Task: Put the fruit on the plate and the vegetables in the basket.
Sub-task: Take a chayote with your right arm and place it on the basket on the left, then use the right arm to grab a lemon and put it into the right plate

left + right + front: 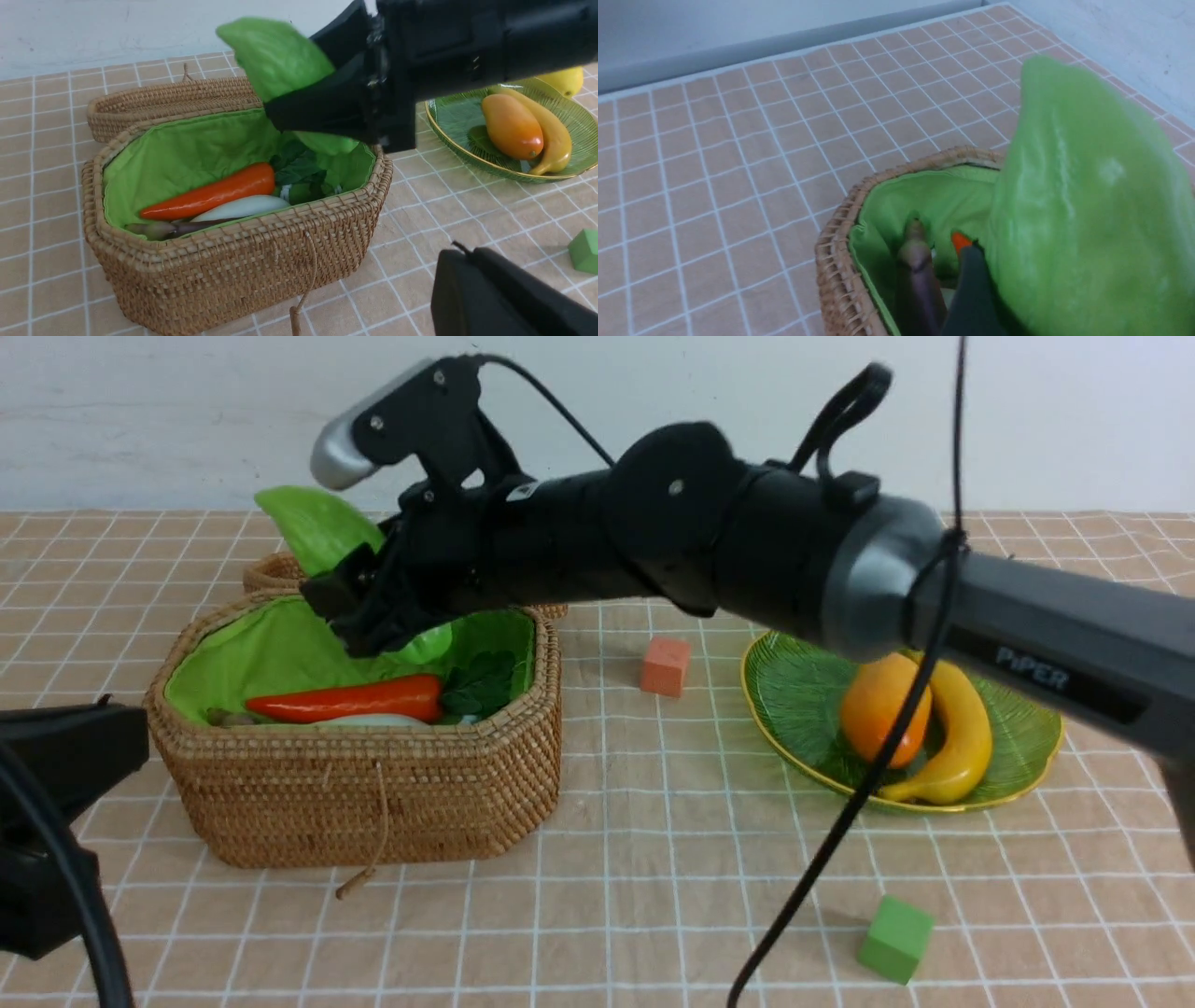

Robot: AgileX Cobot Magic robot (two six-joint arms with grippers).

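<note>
Gourd (275,56) clamped aslant in jaws of right gripper (359,611) over open inside of basket, left gripper (467,275) shut; set to drop into basket when released.

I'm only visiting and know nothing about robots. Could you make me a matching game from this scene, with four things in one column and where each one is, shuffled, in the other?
Things:
1. orange-red toy carrot
2. bumpy light-green toy gourd
3. curved yellow toy banana
4. small green cube

Places:
A. alone on the checked tablecloth
B. lying inside the woven wicker basket
C. on the ribbed green glass plate
D. in the air, gripped by the right gripper

Pairs: 1-B, 2-D, 3-C, 4-A
</note>
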